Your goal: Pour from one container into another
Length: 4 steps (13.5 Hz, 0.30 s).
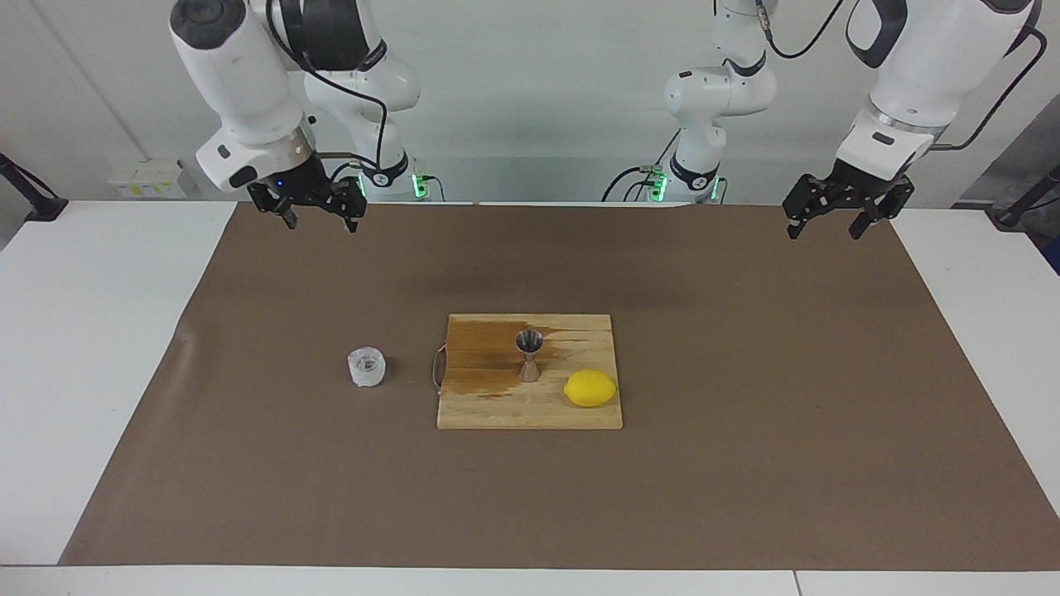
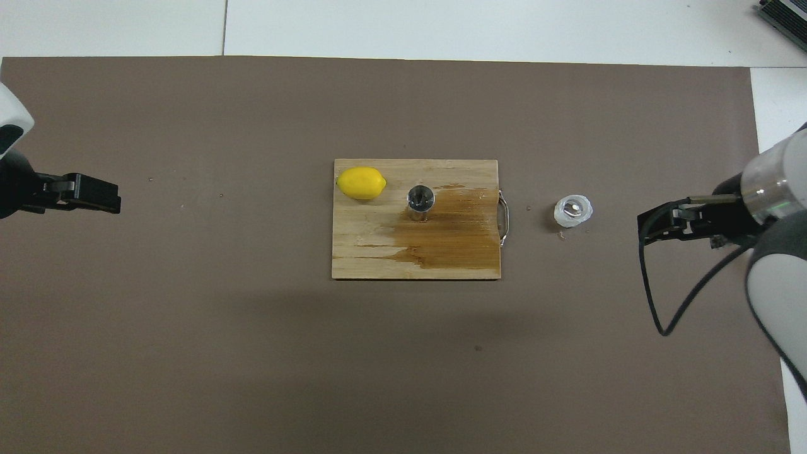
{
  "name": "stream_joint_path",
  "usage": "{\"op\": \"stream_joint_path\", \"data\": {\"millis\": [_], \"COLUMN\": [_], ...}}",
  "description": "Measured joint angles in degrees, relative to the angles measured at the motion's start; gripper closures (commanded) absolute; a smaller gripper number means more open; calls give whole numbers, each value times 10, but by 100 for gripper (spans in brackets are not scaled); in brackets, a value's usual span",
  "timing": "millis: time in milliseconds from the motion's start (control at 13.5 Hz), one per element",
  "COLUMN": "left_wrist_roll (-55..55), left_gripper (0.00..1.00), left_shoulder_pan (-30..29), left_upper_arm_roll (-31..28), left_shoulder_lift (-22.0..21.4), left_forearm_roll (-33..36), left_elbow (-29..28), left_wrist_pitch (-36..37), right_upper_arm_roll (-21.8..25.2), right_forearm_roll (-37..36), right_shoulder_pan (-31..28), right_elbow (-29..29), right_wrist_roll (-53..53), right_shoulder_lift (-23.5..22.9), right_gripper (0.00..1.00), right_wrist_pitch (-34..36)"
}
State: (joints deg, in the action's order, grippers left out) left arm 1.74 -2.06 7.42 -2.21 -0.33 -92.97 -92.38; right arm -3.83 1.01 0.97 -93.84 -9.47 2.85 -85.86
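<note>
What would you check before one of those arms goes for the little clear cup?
1. Clear cup upright on the brown mat, nothing touching it: ok.
2. Steel jigger upright on the wooden cutting board: ok.
3. Lemon apart from the jigger: ok.
4. Right gripper open, holding nothing: ok.
5. Left gripper open, waiting: ok.
6. Liquid in the cup: cannot tell.
</note>
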Motion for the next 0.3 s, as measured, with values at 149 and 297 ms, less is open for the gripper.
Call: {"op": "stream_joint_path", "data": {"millis": [149, 297], "left_wrist_roll": [-3, -7], "left_gripper": [0, 0], "left_shoulder_pan": [0, 4], "left_upper_arm_roll": [-1, -5], "left_shoulder_lift": [0, 0], "left_forearm_roll": [0, 0], "left_elbow": [2, 3], "left_wrist_pitch": [-1, -1], "right_upper_arm_roll": [0, 0], "right_forearm_roll": [3, 3], "right_shoulder_pan": [-7, -10], "right_elbow": [16, 18], "right_wrist_roll": [0, 1], "right_shoulder_lift": [14, 18], "right_gripper": [0, 0], "right_wrist_pitch": [12, 21]}}
